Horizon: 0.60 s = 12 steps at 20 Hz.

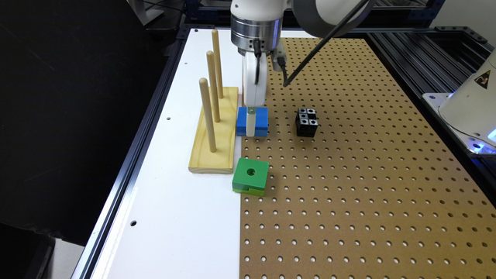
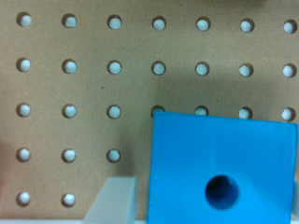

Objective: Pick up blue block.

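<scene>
Lowered straight over the blue block (image 1: pixel 262 119), the claw (image 1: pixel 251 126) has one pale finger (image 2: pixel 112 199) down beside a side face of the block; whether it is pressing on the block cannot be told. Nearest the camera, the green block (image 1: pixel 250 176) sits in front of the blue block. The wooden peg stand (image 1: pixel 214 130) lies just beside the blue block, on the exterior view's left. The black studded cube (image 1: pixel 307 122) rests apart on its other side.
</scene>
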{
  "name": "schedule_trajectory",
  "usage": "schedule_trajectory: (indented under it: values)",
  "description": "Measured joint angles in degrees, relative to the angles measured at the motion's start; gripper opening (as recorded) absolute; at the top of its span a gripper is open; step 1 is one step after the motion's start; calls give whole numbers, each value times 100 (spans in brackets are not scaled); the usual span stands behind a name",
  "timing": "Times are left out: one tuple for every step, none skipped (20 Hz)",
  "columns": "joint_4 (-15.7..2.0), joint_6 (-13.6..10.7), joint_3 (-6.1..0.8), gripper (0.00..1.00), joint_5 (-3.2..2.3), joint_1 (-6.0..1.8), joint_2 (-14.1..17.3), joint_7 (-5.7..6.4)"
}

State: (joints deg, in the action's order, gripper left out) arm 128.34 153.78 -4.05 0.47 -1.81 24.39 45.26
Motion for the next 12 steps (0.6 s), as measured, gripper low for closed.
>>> schedule_trajectory:
  values:
    - [-19,48,-1,100,-4,1,45,3]
    - [-39,45,-1,0,-4,0,58,1]
    - [-39,45,-1,0,-4,0,58,1]
    - [-39,45,-1,0,-4,0,58,1]
    - [-39,45,-1,0,-4,0,58,1]
    - [-39,45,-1,0,-4,0,58,1]
    - [-39,45,-1,0,-4,-1,58,0]
    - [-39,45,-1,0,-4,-1,57,1]
    - [-39,43,-1,0,-4,-3,57,2]
    - [-38,42,0,0,-4,-6,56,2]
    - [-37,40,2,0,-4,-9,55,2]
    - [-37,38,3,0,-4,-14,47,2]
